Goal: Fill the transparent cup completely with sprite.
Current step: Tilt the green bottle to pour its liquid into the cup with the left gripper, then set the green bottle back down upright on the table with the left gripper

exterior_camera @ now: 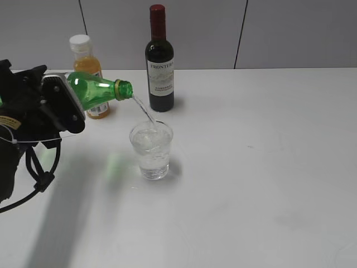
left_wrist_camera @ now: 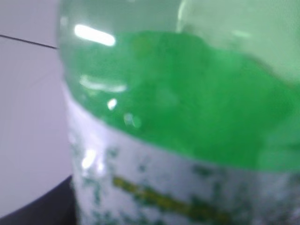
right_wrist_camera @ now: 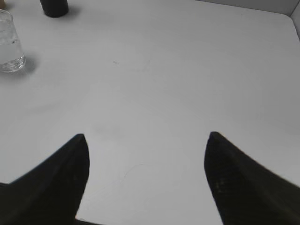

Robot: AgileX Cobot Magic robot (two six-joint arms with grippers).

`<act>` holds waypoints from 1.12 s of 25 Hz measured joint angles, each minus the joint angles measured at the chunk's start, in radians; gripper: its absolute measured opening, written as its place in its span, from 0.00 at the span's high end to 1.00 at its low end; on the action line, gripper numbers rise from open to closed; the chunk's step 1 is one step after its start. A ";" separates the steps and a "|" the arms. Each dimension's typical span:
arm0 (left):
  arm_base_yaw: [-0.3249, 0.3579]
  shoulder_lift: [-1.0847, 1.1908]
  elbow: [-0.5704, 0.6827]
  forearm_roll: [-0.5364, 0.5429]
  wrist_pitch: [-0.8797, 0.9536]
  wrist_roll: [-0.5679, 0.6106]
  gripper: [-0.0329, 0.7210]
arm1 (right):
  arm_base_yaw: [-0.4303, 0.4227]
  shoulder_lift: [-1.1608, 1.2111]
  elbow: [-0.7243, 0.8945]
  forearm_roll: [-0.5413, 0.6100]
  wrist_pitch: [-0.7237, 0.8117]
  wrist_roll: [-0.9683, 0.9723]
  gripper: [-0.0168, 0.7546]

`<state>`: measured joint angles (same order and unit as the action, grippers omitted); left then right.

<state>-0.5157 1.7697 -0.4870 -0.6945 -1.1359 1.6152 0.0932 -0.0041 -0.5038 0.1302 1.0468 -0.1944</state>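
Observation:
The transparent cup [exterior_camera: 151, 151] stands on the white table, mostly full of fizzy clear liquid; it also shows in the right wrist view [right_wrist_camera: 10, 43] at the top left. My left gripper [exterior_camera: 64, 103] is shut on the green sprite bottle [exterior_camera: 99, 90], tipped nearly level with its open mouth above the cup. A thin stream of sprite [exterior_camera: 145, 111] falls into the cup. The left wrist view is filled by the bottle's green body and label [left_wrist_camera: 178, 140]. My right gripper [right_wrist_camera: 146, 140] is open and empty over bare table, out of the exterior view.
An orange-juice bottle with a white cap [exterior_camera: 87, 61] stands behind the sprite bottle. A dark wine bottle [exterior_camera: 159, 61] stands behind the cup; its base shows in the right wrist view [right_wrist_camera: 54, 7]. The white table [exterior_camera: 262, 167] stretches right of the cup.

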 joint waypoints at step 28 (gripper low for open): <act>0.086 0.062 0.000 0.037 -0.028 -1.263 0.34 | 0.000 0.000 0.000 0.000 0.000 -0.001 0.22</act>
<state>-0.4299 1.8318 -0.4870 -0.6572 -1.1641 0.3523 0.0932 -0.0041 -0.5038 0.1302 1.0468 -0.1952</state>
